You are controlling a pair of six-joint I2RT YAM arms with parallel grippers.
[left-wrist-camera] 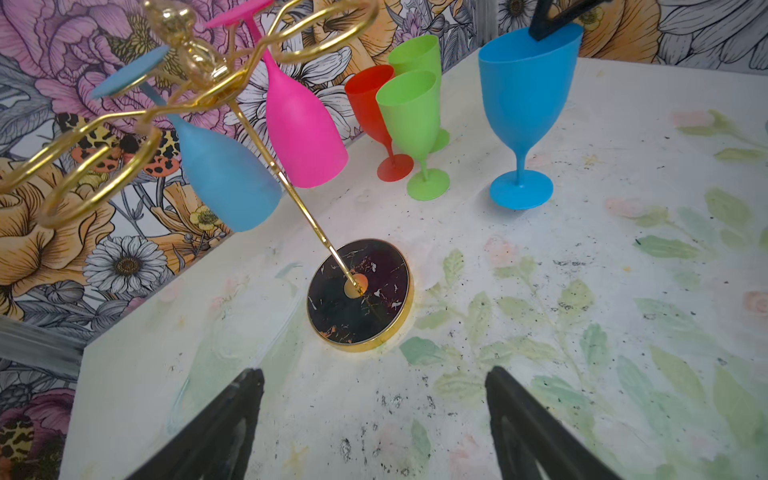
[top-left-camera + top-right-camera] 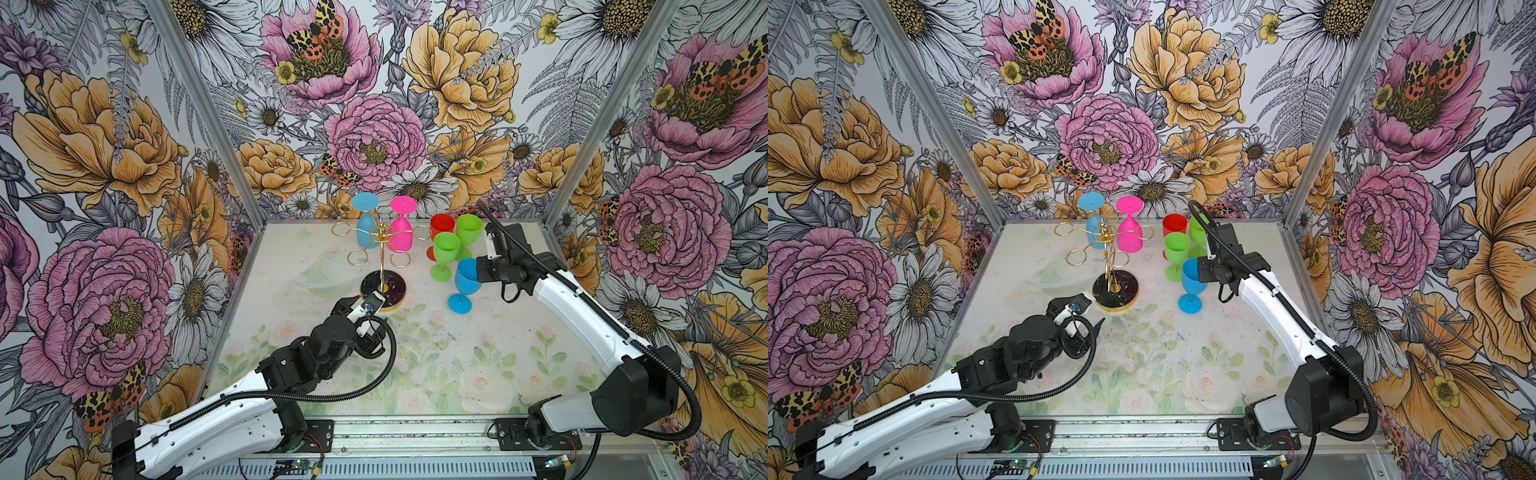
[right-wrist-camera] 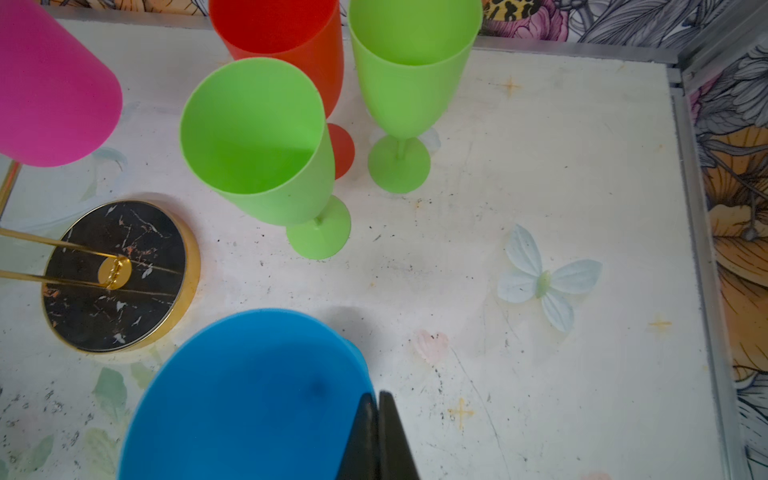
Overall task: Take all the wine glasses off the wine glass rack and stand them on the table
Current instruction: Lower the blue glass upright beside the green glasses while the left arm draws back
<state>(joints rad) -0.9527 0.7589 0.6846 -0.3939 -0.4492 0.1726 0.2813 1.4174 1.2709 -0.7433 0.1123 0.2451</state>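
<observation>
R gripper (image 3: 377, 399): jaws pinched on blue wine glass (image 1: 525, 95) rim; glass upright in air above table (image 1: 582, 291), off wine glass rack (image 2: 380, 237).
L gripper (image 1: 374, 372): jaws wide, empty, by rack base, prob. to steady it.
On rack: pink glass (image 2: 401, 237), pale-blue glass (image 2: 365, 232), inverted.

We see three walls (image 2: 374, 124) papered with huge pink and orange flowers, daisies and moths. Silver posts (image 2: 208, 116) mark the corners around a pale, rose-printed tabletop (image 2: 457, 353).

Tabletop (image 2: 457, 365) is lying open in front. Upright glasses (image 2: 445, 249), blue glass (image 2: 467, 276) foremost, are crowding right of the wine glass rack (image 2: 380, 237); hanging glasses (image 2: 403, 243) are blocking behind.
</observation>
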